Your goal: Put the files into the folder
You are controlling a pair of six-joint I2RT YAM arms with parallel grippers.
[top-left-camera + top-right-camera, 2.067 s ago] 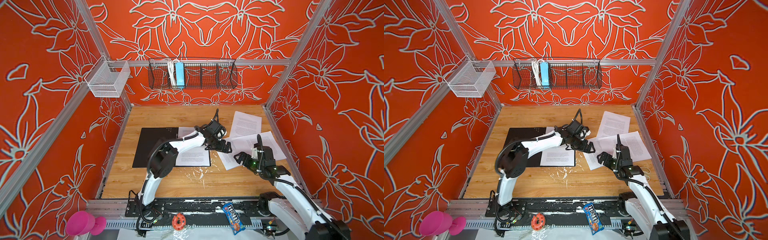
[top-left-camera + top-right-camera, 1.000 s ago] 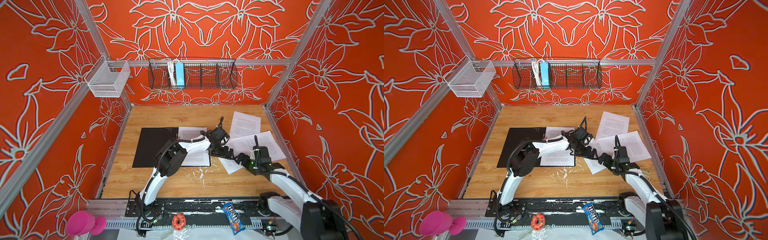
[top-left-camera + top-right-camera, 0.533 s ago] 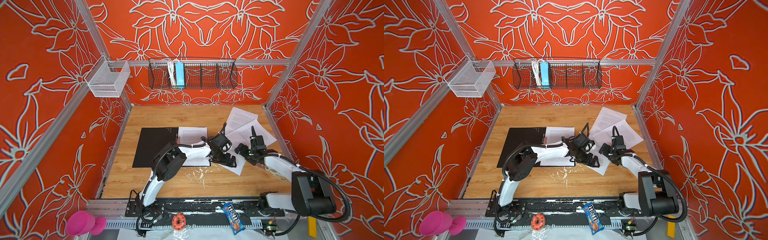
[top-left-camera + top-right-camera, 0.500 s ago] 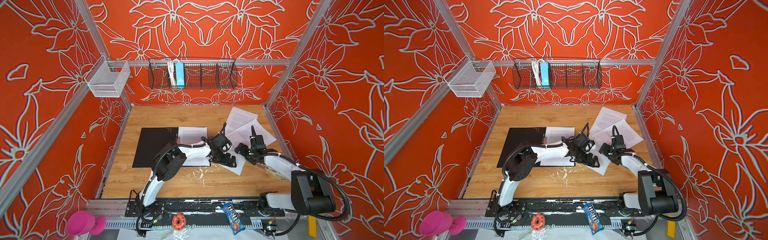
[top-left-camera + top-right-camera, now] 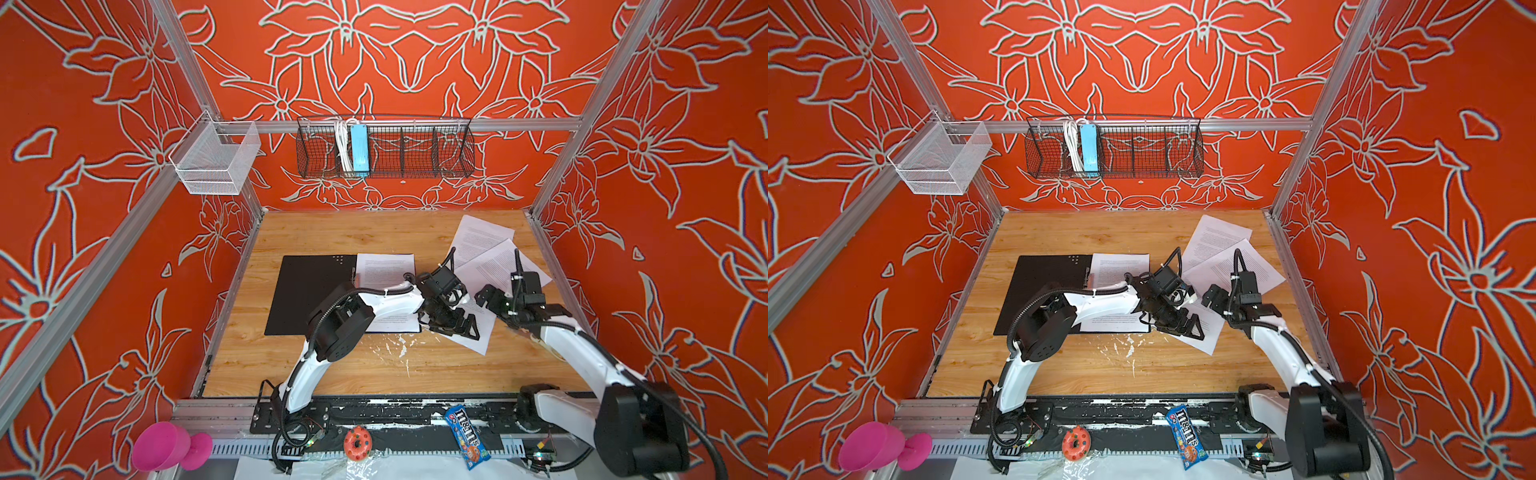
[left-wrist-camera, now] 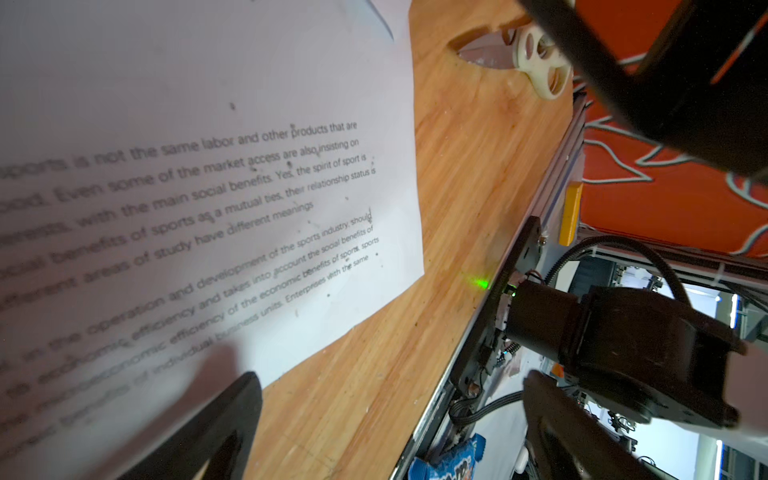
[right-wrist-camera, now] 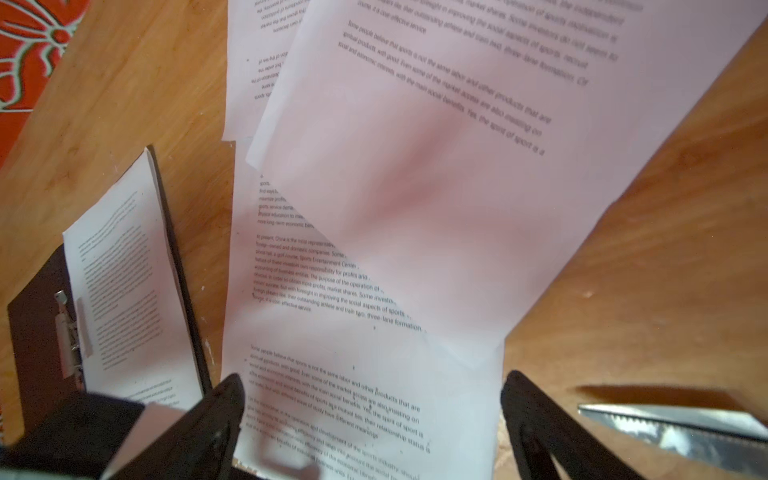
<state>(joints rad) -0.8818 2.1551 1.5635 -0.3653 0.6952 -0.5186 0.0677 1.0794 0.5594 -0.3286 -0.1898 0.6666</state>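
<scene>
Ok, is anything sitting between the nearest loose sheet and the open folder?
Nothing lies on the wood between the nearest loose sheet and the folder; their edges are close. Only the open left hand is over that gap, with its arm crossing above the folder's right half.

M&M's packet, toy donut, pink cup

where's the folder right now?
In a top view the folder lies open, black inside up, left of centre on the wooden table, with one sheet on its right half and the loose files to its right.
</scene>
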